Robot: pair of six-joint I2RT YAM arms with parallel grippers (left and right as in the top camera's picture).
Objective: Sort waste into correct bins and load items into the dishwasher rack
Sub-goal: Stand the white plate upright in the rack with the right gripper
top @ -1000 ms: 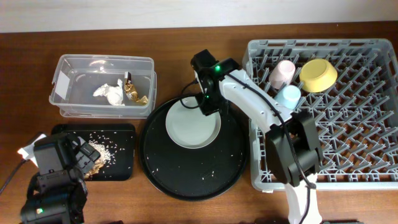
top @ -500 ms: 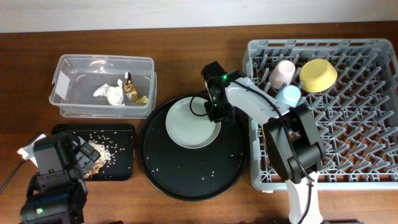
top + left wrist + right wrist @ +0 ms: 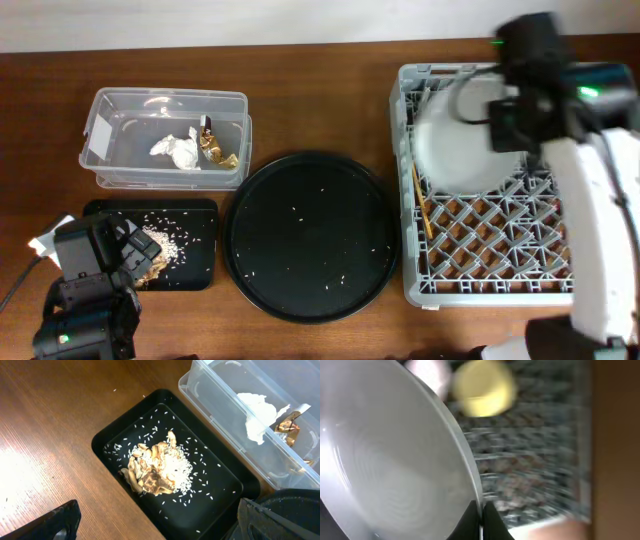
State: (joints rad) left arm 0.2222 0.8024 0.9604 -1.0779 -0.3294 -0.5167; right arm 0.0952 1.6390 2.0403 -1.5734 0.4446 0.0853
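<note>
My right gripper (image 3: 480, 515) is shut on the rim of the pale grey-blue plate (image 3: 385, 465) and holds it tilted above the back of the grey dishwasher rack (image 3: 480, 250); overhead the plate (image 3: 455, 145) is blurred. The yellow bowl (image 3: 482, 387) and pink cup (image 3: 427, 370) show blurred in the rack behind it. The chopsticks (image 3: 420, 205) lie in the rack's left side. The tissue (image 3: 178, 148) and foil wrapper (image 3: 215, 148) lie in the clear tub (image 3: 110, 110). The food scraps (image 3: 157, 467) sit in the small black tray (image 3: 225, 495). My left gripper (image 3: 160, 530) is open and empty above that tray's near edge.
The large round black tray (image 3: 310, 235) lies between the bins and the rack, with only scattered rice grains on it. The rack's front half shows only pegs and the near ends of the chopsticks. My left arm (image 3: 85, 300) sits at the front left corner.
My right gripper has lifted the plate off the round black tray and carried it right and back, over the rack. The left arm has not moved.
</note>
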